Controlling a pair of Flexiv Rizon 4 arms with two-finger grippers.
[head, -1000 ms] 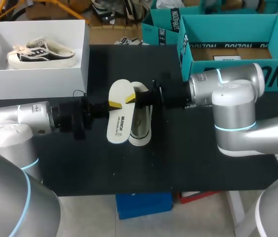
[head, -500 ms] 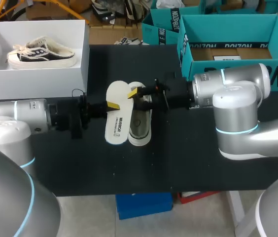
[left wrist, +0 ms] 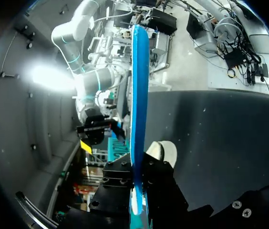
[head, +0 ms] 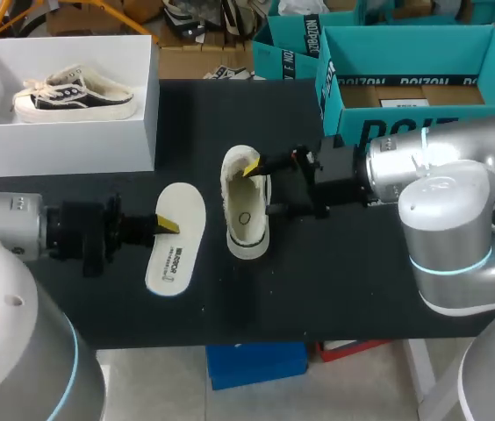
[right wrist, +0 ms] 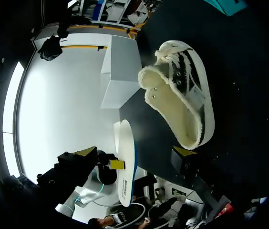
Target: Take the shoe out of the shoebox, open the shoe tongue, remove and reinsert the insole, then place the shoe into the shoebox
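— Where is the shoe (head: pixel 246 215), and what room is around it?
— Sole down in the middle of the tabletop (head: pixel 362 289), well apart from every edge, bare black surface in front. It is cream, fleece-lined and black-striped.
— And the pincers?
— The left pincer (head: pixel 167 225) clamps the white insole (head: pixel 175 250) near the shoe, toward the front edge. The right pincer (head: pixel 261 189) is spread wide, one yellow tip at the shoe's rim.

Left hand (head: pixel 167 225) pinched shut; right hand (head: pixel 261 188) spread open
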